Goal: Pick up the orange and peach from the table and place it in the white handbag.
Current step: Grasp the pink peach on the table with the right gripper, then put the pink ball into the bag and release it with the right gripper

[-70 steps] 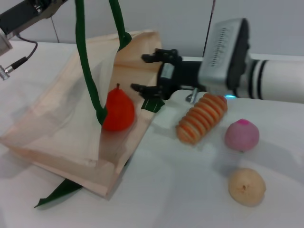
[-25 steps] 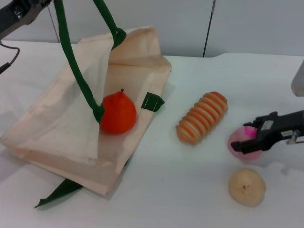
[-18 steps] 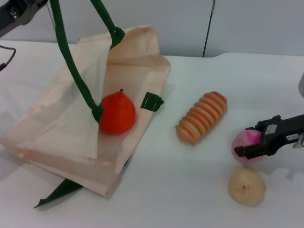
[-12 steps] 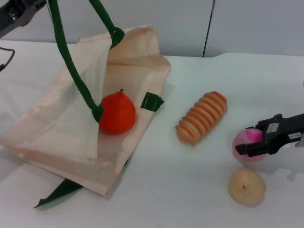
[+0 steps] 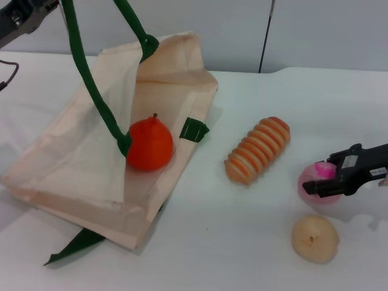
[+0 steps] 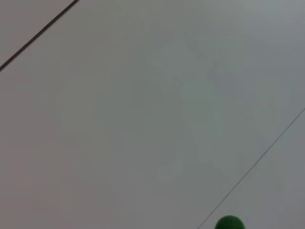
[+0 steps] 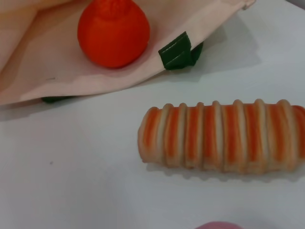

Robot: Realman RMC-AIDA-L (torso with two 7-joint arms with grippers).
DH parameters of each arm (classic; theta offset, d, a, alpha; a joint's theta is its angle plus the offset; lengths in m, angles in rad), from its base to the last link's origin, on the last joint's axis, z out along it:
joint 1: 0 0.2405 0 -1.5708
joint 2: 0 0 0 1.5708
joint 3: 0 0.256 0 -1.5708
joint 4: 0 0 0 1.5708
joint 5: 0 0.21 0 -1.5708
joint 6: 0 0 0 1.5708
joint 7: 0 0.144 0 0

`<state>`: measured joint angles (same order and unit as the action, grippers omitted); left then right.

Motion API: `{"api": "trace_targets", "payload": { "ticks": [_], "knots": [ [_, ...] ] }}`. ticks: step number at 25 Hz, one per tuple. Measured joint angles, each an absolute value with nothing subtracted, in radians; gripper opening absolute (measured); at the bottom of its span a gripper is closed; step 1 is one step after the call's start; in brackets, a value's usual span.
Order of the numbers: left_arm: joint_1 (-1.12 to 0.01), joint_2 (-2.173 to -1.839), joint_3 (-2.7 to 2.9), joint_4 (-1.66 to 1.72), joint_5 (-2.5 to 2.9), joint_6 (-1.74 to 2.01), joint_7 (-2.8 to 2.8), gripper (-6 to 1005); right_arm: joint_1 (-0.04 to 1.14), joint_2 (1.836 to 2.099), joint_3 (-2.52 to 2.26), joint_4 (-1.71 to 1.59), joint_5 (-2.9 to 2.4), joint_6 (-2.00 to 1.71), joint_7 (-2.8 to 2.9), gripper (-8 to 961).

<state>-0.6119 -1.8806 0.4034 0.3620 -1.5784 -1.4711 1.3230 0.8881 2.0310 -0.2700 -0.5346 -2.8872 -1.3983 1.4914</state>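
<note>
The white handbag (image 5: 73, 163) lies tilted open on the table, its mouth toward the middle. Its green strap handle (image 5: 91, 85) is stretched up out of the top edge beside my left arm (image 5: 21, 15); that arm's gripper is out of view. The orange (image 5: 150, 145) sits inside the bag's mouth and shows in the right wrist view (image 7: 113, 32). My right gripper (image 5: 320, 176) is at the right, closing on the pink peach (image 5: 315, 197), low over the table. A sliver of the peach (image 7: 217, 225) shows in the right wrist view.
A ribbed orange-and-cream piece (image 5: 257, 150) lies between the bag and the peach, also in the right wrist view (image 7: 224, 136). A tan round fruit (image 5: 314, 238) sits just in front of the peach. A green trim tab (image 5: 194, 130) marks the bag's corner.
My right gripper left the bag, where the orange now rests, swung to the right and is closing around the peach. In the last half second gripper and peach shifted slightly right.
</note>
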Motion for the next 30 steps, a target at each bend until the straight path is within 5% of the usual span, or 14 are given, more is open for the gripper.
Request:
{"api": "trace_targets", "payload": {
  "ticks": [13,30],
  "knots": [
    [-0.616,-1.881,0.403,0.362,-1.578,-1.482,1.322,129,0.9,2.03,-0.276,-0.66,-2.678,-1.546,1.436,578],
    [-0.677,-1.893,0.413,0.341,-1.578,-1.534,1.324,128,1.192,2.032,-0.301,-0.234,-2.57,-1.17,1.266,569]
  ]
}}
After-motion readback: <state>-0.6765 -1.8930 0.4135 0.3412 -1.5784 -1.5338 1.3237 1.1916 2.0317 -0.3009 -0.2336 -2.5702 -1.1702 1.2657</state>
